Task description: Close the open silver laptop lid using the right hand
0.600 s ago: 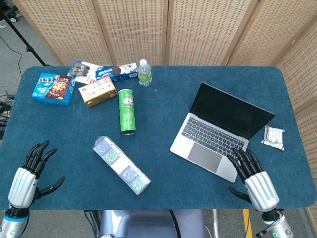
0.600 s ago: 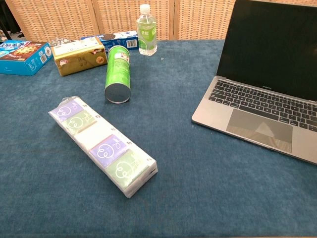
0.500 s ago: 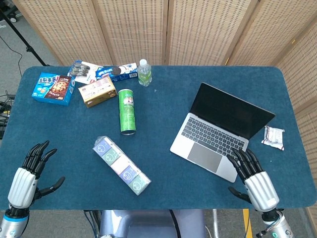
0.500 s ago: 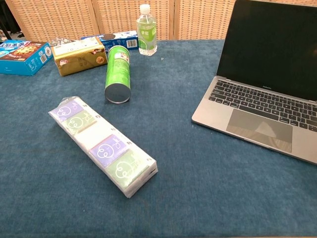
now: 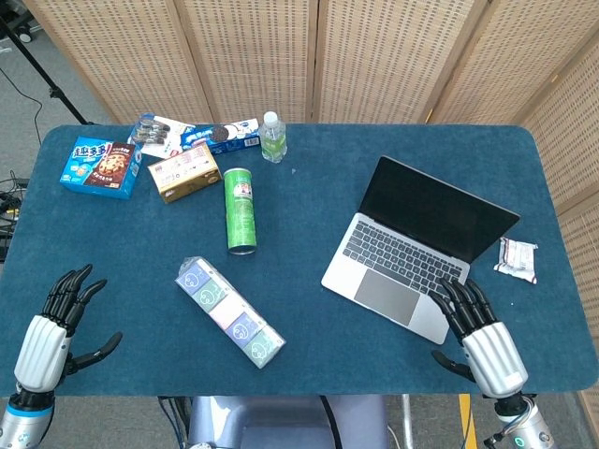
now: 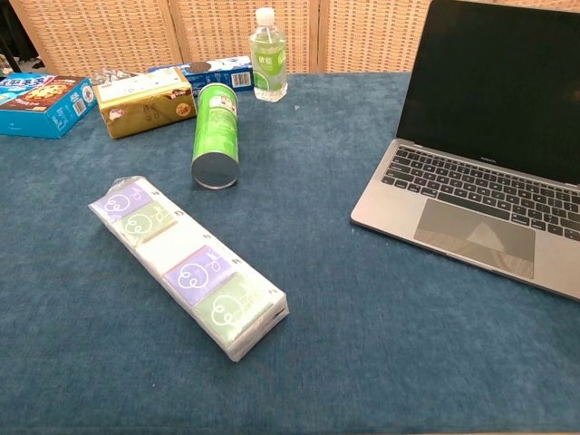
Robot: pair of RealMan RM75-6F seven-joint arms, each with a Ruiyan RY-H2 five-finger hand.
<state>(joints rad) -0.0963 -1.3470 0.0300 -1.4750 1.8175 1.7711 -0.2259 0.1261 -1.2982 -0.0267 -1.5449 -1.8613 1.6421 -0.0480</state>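
The silver laptop (image 5: 412, 248) (image 6: 480, 172) stands open on the right of the blue table, its dark screen upright and facing the front left. My right hand (image 5: 482, 332) hovers just off the laptop's front right corner with its fingers spread, holding nothing; the fingertips reach near the palm rest. My left hand (image 5: 51, 332) is at the front left table edge, fingers apart and empty. Neither hand shows in the chest view.
A tissue multipack (image 5: 229, 311) lies front centre. A green chip can (image 5: 240, 210) lies on its side mid-table. A water bottle (image 5: 272, 137), snack boxes (image 5: 100, 168) and a gold box (image 5: 183, 172) sit at the back left. A small wrapped snack (image 5: 518, 259) lies right of the laptop.
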